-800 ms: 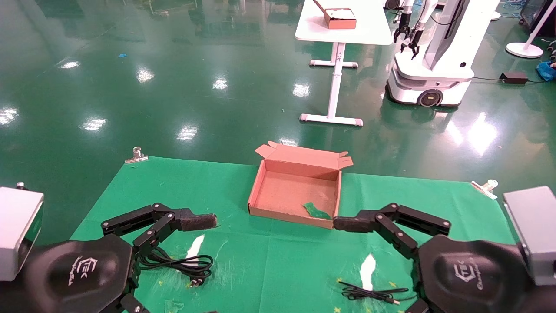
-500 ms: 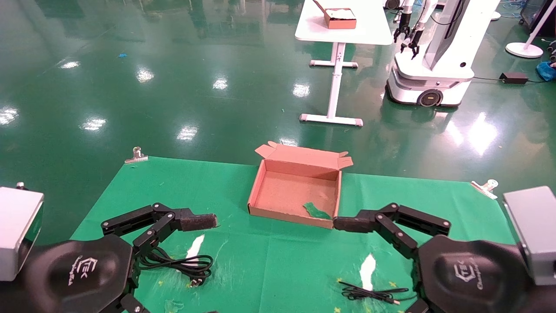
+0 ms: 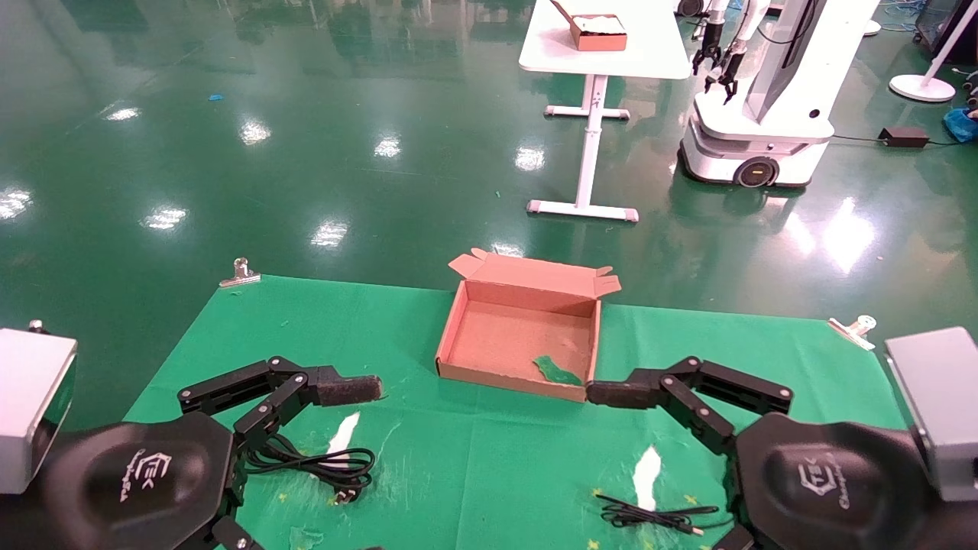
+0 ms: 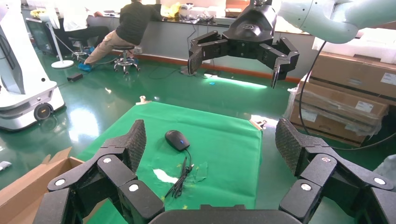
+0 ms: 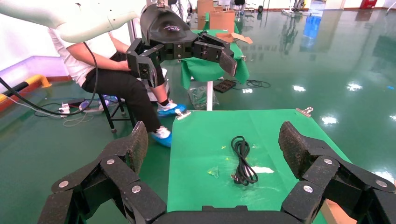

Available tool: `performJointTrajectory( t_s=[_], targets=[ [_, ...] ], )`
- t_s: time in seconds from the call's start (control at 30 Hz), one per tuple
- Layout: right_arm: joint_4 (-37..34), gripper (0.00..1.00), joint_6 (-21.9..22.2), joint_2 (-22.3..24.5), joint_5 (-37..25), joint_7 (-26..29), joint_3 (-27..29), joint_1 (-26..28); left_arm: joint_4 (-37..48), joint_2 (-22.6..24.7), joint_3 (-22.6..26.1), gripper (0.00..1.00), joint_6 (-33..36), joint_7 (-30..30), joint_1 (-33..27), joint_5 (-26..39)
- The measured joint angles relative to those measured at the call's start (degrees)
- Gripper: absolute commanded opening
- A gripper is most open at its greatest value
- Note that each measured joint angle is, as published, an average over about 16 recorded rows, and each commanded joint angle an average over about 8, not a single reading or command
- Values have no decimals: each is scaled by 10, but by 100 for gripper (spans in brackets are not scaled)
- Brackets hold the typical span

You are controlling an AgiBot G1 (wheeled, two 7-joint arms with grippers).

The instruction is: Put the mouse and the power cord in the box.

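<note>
The brown cardboard box [image 3: 467,327] lies open at the far middle of the green cloth, a green scrap [image 3: 556,372] on its floor. The thick coiled power cord [image 3: 321,462] [image 5: 245,161] rests near the front left, just under my left gripper [image 4: 211,142], which is open and empty. The black mouse [image 4: 177,139] sits on the cloth at the front right; in the head view my right arm hides it and only its thin cable [image 3: 649,516] shows. My right gripper [image 5: 215,142] hovers open and empty over that side, one finger [image 3: 615,393] close to the box's near right corner.
Metal clips [image 3: 241,273] [image 3: 854,328] hold the cloth's far corners. White worn patches [image 3: 341,434] [image 3: 647,477] mark the cloth. Beyond the table are a white table [image 3: 657,53] with a small reddish box [image 3: 600,32] and another robot [image 3: 764,99]. A seated person [image 5: 116,79] is beside the table.
</note>
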Motion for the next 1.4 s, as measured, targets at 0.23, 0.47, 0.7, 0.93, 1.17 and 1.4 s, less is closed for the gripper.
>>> performJointTrajectory(
  t_s=[0.23, 0.47, 0.7, 0.93, 1.17, 1.4],
  targets=[
    [0, 100, 0, 0, 0, 0, 0, 0, 0, 0, 0, 100, 0, 0, 0, 0],
    [0, 100, 0, 0, 0, 0, 0, 0, 0, 0, 0, 100, 0, 0, 0, 0],
    [0, 100, 0, 0, 0, 0, 0, 0, 0, 0, 0, 100, 0, 0, 0, 0],
    [0, 100, 0, 0, 0, 0, 0, 0, 0, 0, 0, 100, 0, 0, 0, 0],
    [0, 100, 0, 0, 0, 0, 0, 0, 0, 0, 0, 100, 0, 0, 0, 0],
    [0, 100, 0, 0, 0, 0, 0, 0, 0, 0, 0, 100, 0, 0, 0, 0]
  ],
)
